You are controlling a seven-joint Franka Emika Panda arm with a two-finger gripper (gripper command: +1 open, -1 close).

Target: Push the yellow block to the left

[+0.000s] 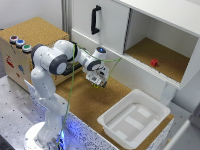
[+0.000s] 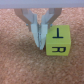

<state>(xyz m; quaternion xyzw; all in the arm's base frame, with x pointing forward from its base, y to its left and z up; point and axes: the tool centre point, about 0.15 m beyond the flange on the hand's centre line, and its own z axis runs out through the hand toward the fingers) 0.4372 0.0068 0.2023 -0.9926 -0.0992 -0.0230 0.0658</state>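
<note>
Yellow block (image 2: 56, 42): lies on the cork counter (image 1: 85, 102), touching the side of the tool's fingertips; black letters T and R show on its faces in the wrist view.
Tool (image 2: 40, 44): low over the cork, fingers pressed together with nothing between them.
Red block (image 1: 154, 63): sits on the cork shelf (image 1: 150, 50) of the open cabinet, well apart from the tool.
White tray (image 1: 111, 123): stands at the counter's edge, toward the exterior view's right.

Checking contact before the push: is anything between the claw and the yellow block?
Nothing. In the wrist view, the claw sits right beside the yellow block, fingertips seemingly touching its side; only cork surface surrounds them.
</note>
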